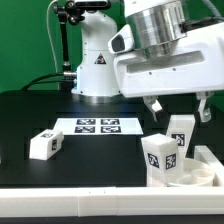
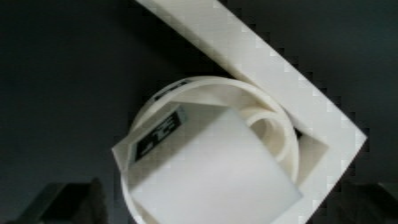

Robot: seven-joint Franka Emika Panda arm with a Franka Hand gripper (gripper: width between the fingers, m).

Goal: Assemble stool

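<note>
The main risk, as I judge it, is the claw (image 1: 180, 111) closing off-centre on the upright leg (image 1: 181, 133) right beneath it. That could tip the leg or drag the seat (image 1: 195, 178) against the white bar (image 2: 249, 50) beside it. The claw's fingers stand wide apart with nothing held. The seat is a thick white disc lying on the counter (image 1: 100, 160) below the claw. A second tagged leg (image 1: 160, 155) stands close by, and a third leg (image 1: 45, 144) lies well away.
</note>
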